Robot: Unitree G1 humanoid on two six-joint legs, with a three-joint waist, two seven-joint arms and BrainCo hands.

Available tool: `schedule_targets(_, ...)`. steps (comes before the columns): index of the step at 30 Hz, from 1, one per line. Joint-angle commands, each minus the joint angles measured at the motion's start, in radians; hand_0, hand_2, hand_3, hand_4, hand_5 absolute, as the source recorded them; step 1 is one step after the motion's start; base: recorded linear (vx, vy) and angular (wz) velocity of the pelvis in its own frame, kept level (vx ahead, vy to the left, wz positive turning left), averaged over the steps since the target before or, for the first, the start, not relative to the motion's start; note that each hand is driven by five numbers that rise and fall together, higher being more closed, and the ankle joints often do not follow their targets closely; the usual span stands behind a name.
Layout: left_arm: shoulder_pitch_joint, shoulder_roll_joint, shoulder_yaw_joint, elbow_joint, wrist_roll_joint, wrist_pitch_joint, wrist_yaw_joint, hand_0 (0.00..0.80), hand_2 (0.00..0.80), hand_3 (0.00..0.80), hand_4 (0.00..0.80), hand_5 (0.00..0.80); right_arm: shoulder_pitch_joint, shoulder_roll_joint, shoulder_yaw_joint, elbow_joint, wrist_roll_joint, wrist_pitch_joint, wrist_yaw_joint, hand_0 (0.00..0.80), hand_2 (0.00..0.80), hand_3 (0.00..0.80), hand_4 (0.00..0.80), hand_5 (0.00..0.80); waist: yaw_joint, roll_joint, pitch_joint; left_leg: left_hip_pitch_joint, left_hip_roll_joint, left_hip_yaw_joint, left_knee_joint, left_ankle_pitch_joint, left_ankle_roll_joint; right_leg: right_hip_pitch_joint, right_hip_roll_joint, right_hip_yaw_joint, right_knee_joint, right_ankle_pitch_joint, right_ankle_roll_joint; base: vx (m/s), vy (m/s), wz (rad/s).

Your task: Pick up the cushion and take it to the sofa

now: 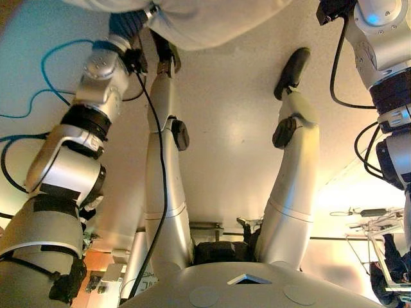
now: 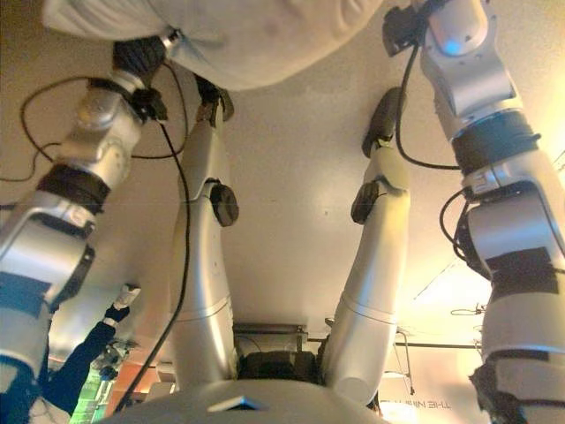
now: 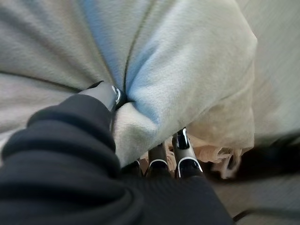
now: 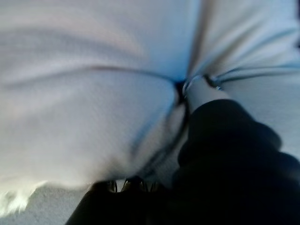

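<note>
A pale grey, soft cushion (image 1: 212,19) is held up at the far edge of the eye views, between my two hands. My left hand (image 1: 127,25) grips its left end. In the left wrist view the thumb (image 3: 110,96) presses into the cloth (image 3: 187,70) and the fingers (image 3: 180,157) curl under it. My right hand (image 2: 402,26) grips the right end. In the right wrist view the thumb (image 4: 199,91) digs into the cushion (image 4: 84,108) and the fingers (image 4: 126,185) curl below it. The cushion hangs above the pale floor (image 1: 231,128).
A person's blue sleeve and light hand (image 2: 119,305) reach in at the lower left. A metal frame with thin rods (image 1: 369,224) stands at the lower right. Dark low objects (image 1: 215,247) lie on the floor behind my legs.
</note>
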State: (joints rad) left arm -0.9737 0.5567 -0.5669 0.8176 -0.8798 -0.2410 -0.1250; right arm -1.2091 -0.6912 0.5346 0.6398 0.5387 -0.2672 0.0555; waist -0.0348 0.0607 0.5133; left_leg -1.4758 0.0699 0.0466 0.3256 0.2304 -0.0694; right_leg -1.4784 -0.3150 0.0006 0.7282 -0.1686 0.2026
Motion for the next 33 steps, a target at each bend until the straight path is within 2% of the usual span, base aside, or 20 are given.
schedule_targets(1, -0.013, -0.166, -0.014, -0.289, -0.004, -0.043, -0.152, 0.8, 0.8, 0.8, 0.8, 0.8, 0.044, 0.128, 0.055, -0.206, 0.015, -0.072, 0.064, 0.8, 0.8, 0.8, 0.8, 0.8, 0.027, 0.084, 0.007, 0.054, -0.002, -0.001, 0.105, -0.2, -0.005, 0.093, 0.045, -0.014, -0.216, 0.144, -0.028, -0.076, -0.126, -0.03)
schedule_targets(8, 0.242, -0.215, 0.016, -0.38, -0.014, -0.036, -0.14, 0.8, 0.8, 0.8, 0.8, 0.8, 0.319, 0.182, -0.031, -0.233, -0.022, -0.132, 0.036, 0.8, 0.8, 0.8, 0.8, 0.8, 0.043, 0.057, 0.007, 0.24, 0.007, -0.024, 0.065, -0.177, -0.014, 0.282, 0.02, -0.061, -0.25, 0.158, -0.032, -0.081, -0.143, -0.05)
schedule_targets(9, 0.286, -0.222, 0.017, -0.389, -0.016, -0.033, -0.14, 0.8, 0.8, 0.8, 0.8, 0.8, 0.364, 0.19, -0.037, -0.239, -0.035, -0.135, 0.024, 0.8, 0.8, 0.8, 0.8, 0.8, 0.044, 0.051, 0.007, 0.295, 0.009, -0.026, 0.066, -0.201, -0.022, 0.335, 0.015, -0.068, -0.245, 0.135, -0.026, -0.015, -0.157, -0.05)
schedule_targets(10, 0.32, -0.229, 0.021, -0.398, -0.016, -0.037, -0.136, 0.8, 0.8, 0.8, 0.8, 0.8, 0.4, 0.196, -0.045, -0.247, -0.049, -0.136, 0.013, 0.8, 0.8, 0.8, 0.8, 0.8, 0.046, 0.047, 0.007, 0.33, 0.013, -0.024, 0.059, -0.2, -0.024, 0.369, 0.01, -0.079, -0.248, 0.135, -0.027, -0.001, -0.128, -0.02)
schedule_targets(13, 0.428, -0.246, 0.037, -0.427, 0.019, -0.053, -0.109, 0.8, 0.8, 0.8, 0.8, 0.8, 0.535, 0.214, -0.081, -0.282, -0.073, -0.148, -0.004, 0.8, 0.8, 0.8, 0.8, 0.8, 0.045, 0.025, 0.007, 0.47, 0.027, -0.008, 0.029, -0.2, -0.029, 0.503, 0.002, -0.119, -0.272, 0.14, -0.03, -0.076, -0.112, -0.02)
schedule_targets(18, 0.557, -0.23, 0.089, -0.464, 0.014, -0.063, -0.113, 0.8, 0.8, 0.8, 0.8, 0.8, 0.722, 0.227, -0.15, -0.34, -0.124, -0.124, 0.016, 0.8, 0.8, 0.8, 0.8, 0.8, 0.037, -0.013, 0.007, 0.703, 0.049, 0.03, -0.029, -0.216, -0.029, 0.735, 0.009, -0.188, -0.324, 0.126, -0.037, -0.052, -0.088, -0.15)
schedule_targets(20, 0.599, -0.21, 0.119, -0.482, -0.007, -0.03, -0.121, 0.8, 0.8, 0.8, 0.8, 0.8, 0.793, 0.222, -0.181, -0.368, -0.118, -0.101, 0.045, 0.8, 0.8, 0.8, 0.8, 0.8, 0.036, -0.029, 0.001, 0.813, 0.053, 0.044, -0.049, -0.222, -0.027, 0.85, 0.021, -0.206, -0.346, 0.119, -0.041, 0.037, -0.076, -0.31)
schedule_targets(21, 0.637, -0.194, 0.146, -0.5, -0.016, 0.002, -0.13, 0.8, 0.8, 0.8, 0.8, 0.8, 0.854, 0.22, -0.207, -0.384, -0.111, -0.095, 0.065, 0.8, 0.8, 0.8, 0.8, 0.8, 0.037, -0.041, -0.03, 0.869, 0.059, 0.051, -0.057, -0.231, -0.026, 0.905, 0.023, -0.214, -0.357, 0.111, -0.042, 0.066, -0.068, -0.19)
schedule_targets(23, 0.677, -0.18, 0.177, -0.52, -0.005, 0.014, -0.13, 0.8, 0.8, 0.8, 0.8, 0.8, 0.913, 0.219, -0.236, -0.413, -0.112, -0.086, 0.08, 0.8, 0.8, 0.8, 0.8, 0.8, 0.038, -0.055, -0.066, 0.934, 0.071, 0.06, -0.07, -0.241, -0.024, 0.97, 0.027, -0.219, -0.374, 0.103, -0.045, 0.064, -0.059, -0.12)
schedule_targets(24, 0.7, -0.175, 0.197, -0.541, 0.007, 0.011, -0.118, 0.8, 0.8, 0.8, 0.8, 0.8, 0.946, 0.215, -0.255, -0.443, -0.104, -0.074, 0.093, 0.8, 0.8, 0.8, 0.8, 0.8, 0.038, -0.06, -0.093, 0.966, 0.08, 0.068, -0.088, -0.225, -0.016, 1.0, 0.029, -0.226, -0.389, 0.115, -0.051, 0.056, -0.024, -0.2)
schedule_targets(26, 0.749, -0.166, 0.231, -0.59, 0.032, -0.025, -0.092, 0.8, 0.8, 0.8, 0.8, 0.8, 1.01, 0.224, -0.286, -0.5, -0.093, -0.082, 0.114, 0.8, 0.8, 0.8, 0.8, 0.8, 0.036, -0.067, -0.13, 1.048, 0.091, 0.078, -0.121, -0.228, -0.015, 1.079, 0.035, -0.237, -0.416, 0.105, -0.052, 0.097, -0.008, -0.31)
schedule_targets(29, 0.854, -0.172, 0.296, -0.705, 0.082, -0.063, -0.092, 0.8, 0.8, 0.8, 0.8, 0.8, 1.135, 0.272, -0.338, -0.632, -0.166, -0.088, 0.128, 0.8, 0.8, 0.8, 0.8, 0.8, 0.038, -0.077, -0.213, 1.207, 0.096, 0.094, -0.2, -0.226, -0.015, 1.247, 0.044, -0.274, -0.504, 0.108, -0.053, 0.176, -0.026, -0.19)
schedule_targets(33, 0.944, -0.203, 0.312, -0.814, 0.106, -0.089, -0.107, 0.8, 0.8, 0.8, 0.8, 0.8, 1.218, 0.286, -0.364, -0.767, -0.237, -0.085, 0.109, 0.8, 0.8, 0.8, 0.8, 0.8, 0.042, -0.08, -0.304, 1.377, 0.111, 0.124, -0.288, -0.224, -0.014, 1.406, 0.053, -0.305, -0.594, 0.121, -0.045, 0.191, 0.0, 0.0)
